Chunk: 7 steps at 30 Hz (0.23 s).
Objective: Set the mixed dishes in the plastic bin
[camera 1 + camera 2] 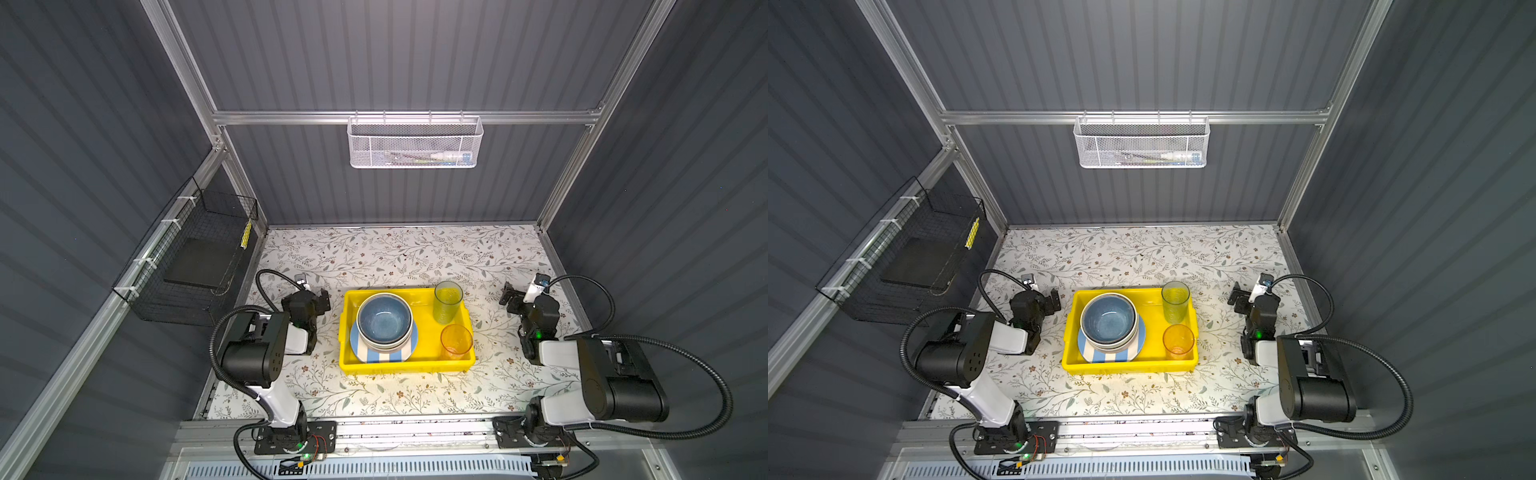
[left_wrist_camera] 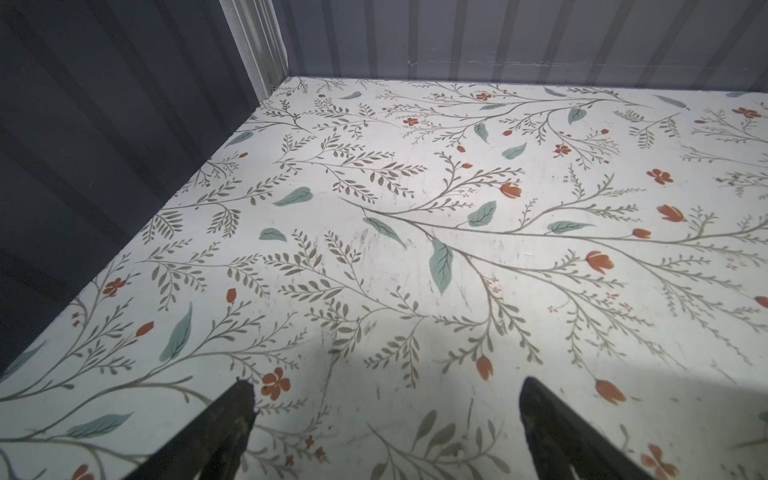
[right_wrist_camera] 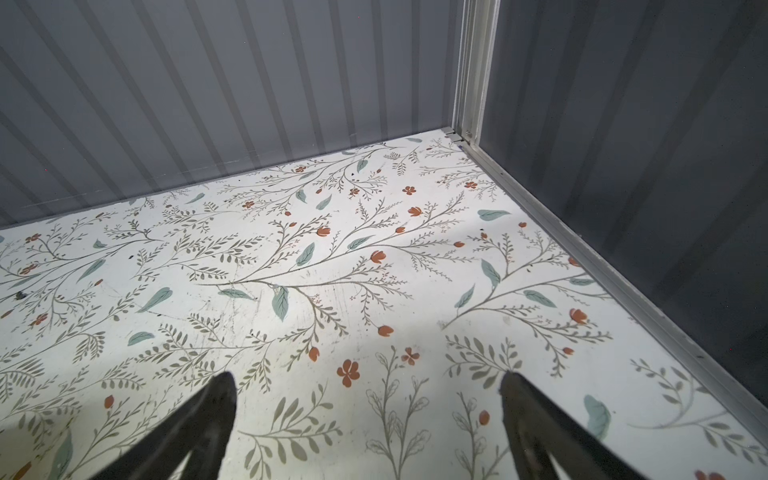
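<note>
Both the left claw [image 2: 386,384] and the right claw [image 3: 366,376] are gaping wide and empty just over the floral table [image 1: 374,257], flanking the plastic bin [image 1: 405,366], which is holding stacked bowls [image 1: 384,322], a striped plate [image 1: 380,356] and two upright tumblers [image 1: 448,305].

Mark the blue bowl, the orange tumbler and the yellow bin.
blue bowl [image 1: 383,320]: in a top view, its inside bottom.
orange tumbler [image 1: 456,341]: in a top view, inside its open top.
yellow bin [image 1: 405,366]: in a top view, its near wall.

In the bin [image 1: 407,366]: bowls [image 1: 384,320] atop a plate [image 1: 374,356] at left, tumblers [image 1: 448,302] at right.
</note>
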Tool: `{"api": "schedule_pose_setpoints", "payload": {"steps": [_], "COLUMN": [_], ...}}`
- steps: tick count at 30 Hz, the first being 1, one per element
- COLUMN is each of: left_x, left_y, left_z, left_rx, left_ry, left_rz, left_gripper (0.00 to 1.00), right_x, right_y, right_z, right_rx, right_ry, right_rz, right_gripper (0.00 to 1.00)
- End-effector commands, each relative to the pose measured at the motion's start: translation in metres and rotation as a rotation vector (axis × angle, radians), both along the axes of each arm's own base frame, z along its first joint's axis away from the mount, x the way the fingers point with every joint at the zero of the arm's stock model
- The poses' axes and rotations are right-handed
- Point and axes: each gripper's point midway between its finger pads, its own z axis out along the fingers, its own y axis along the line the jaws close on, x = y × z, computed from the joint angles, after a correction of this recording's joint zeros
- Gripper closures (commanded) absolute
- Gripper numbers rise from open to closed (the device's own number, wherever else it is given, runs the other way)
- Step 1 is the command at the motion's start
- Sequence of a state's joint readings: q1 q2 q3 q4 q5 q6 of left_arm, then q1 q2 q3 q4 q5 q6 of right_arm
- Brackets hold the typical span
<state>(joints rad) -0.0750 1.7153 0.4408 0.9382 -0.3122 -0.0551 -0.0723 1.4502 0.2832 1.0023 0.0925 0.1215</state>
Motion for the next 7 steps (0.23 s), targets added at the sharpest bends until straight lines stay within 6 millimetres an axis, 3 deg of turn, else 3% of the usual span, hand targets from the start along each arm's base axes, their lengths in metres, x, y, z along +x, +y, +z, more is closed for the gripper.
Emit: {"api": "schedule_pose_setpoints", "payload": {"steps": [1,7], "left_x": [0.0032,0.0039], "left_y": [0.0008,0.0005], "left_z": [0.0071,0.0078], "left_rx": [0.010,0.009], "left_ry": [-0.028,-0.031], "left_rz": [-0.009,-0.010], "left_gripper": [0.00,0.00], "right_x": [0.0037,0.0046], "right_y": [-0.0005,0.0028], "right_z": [0.0084,0.0083], "right_rx": [-0.018,-0.025], "right_ry": [-0.028,-0.024], "right_rz": [0.006,0.018], "right_gripper": [0.01,0.01]}}
